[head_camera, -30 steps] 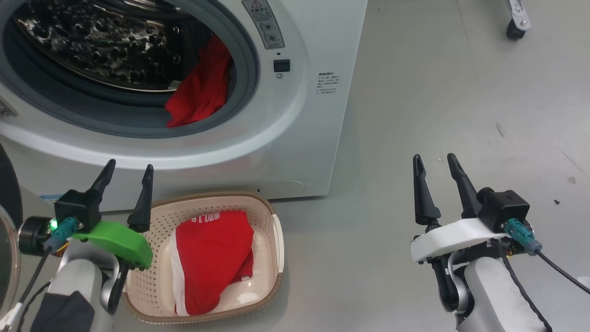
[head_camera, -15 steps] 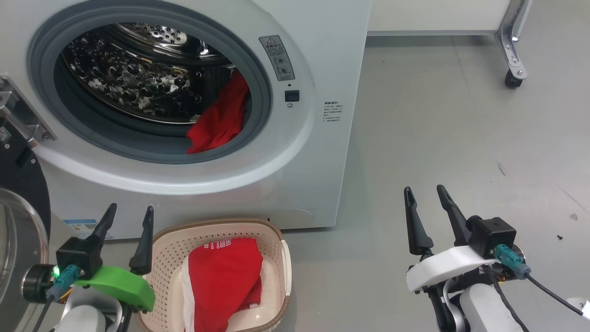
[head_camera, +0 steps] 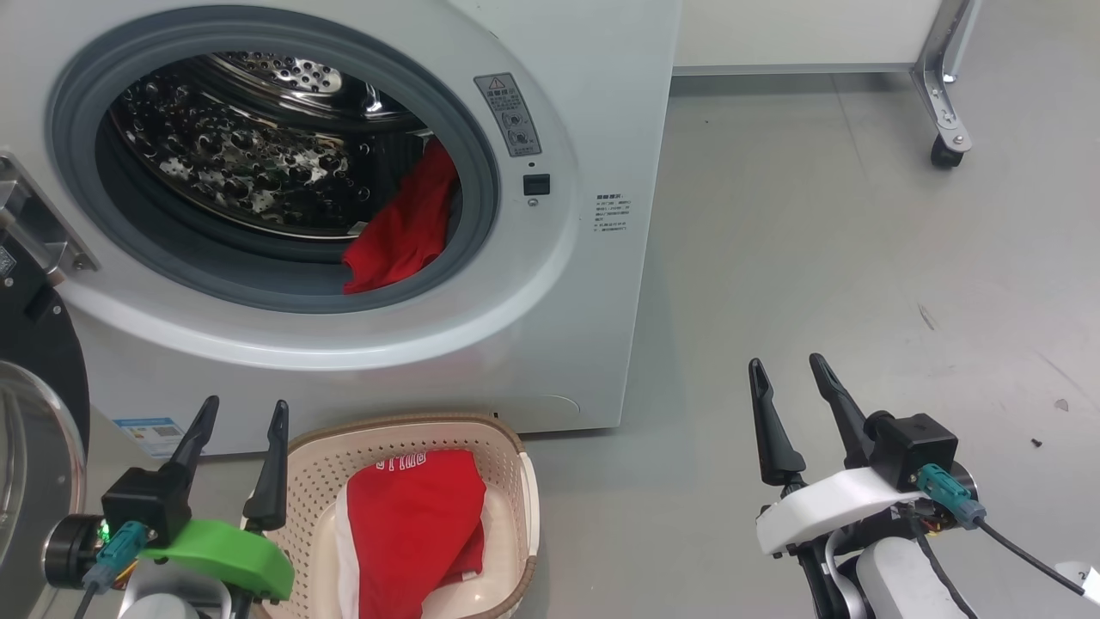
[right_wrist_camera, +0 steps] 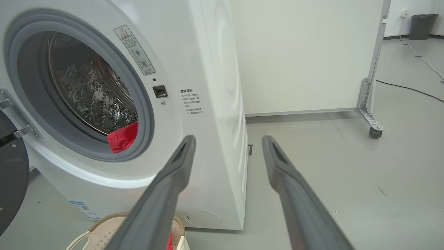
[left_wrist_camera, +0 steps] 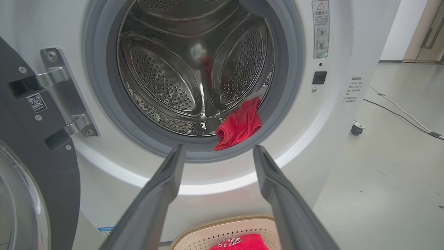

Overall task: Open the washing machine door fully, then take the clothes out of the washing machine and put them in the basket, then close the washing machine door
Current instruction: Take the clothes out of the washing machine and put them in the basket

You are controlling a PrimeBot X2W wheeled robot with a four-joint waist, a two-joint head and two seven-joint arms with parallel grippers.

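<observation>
The washing machine (head_camera: 593, 112) stands with its door (head_camera: 34, 447) swung wide to the left. One red piece of the clothes (head_camera: 404, 228) hangs at the drum's lower right, against the grey ring. Another red piece (head_camera: 412, 524) lies in the cream basket (head_camera: 404, 425) on the floor below the opening. My left gripper (head_camera: 246, 402) is open and empty beside the basket's left rim. In the left wrist view it (left_wrist_camera: 219, 147) points at the drum's red garment (left_wrist_camera: 239, 125). My right gripper (head_camera: 785, 361) is open and empty over the floor to the right of the machine, and in the right wrist view (right_wrist_camera: 229, 138) it faces the machine's corner.
Grey floor spreads to the right of the machine. A white panel on a metal leg with a caster (head_camera: 945, 142) stands at the back right. A cable (right_wrist_camera: 409, 88) and a dark bin (right_wrist_camera: 421, 26) lie farther off.
The head view has tilted up, so the machine, basket and grippers all sit lower in the picture. Both grippers stay open and empty, and the clothes have not moved.
</observation>
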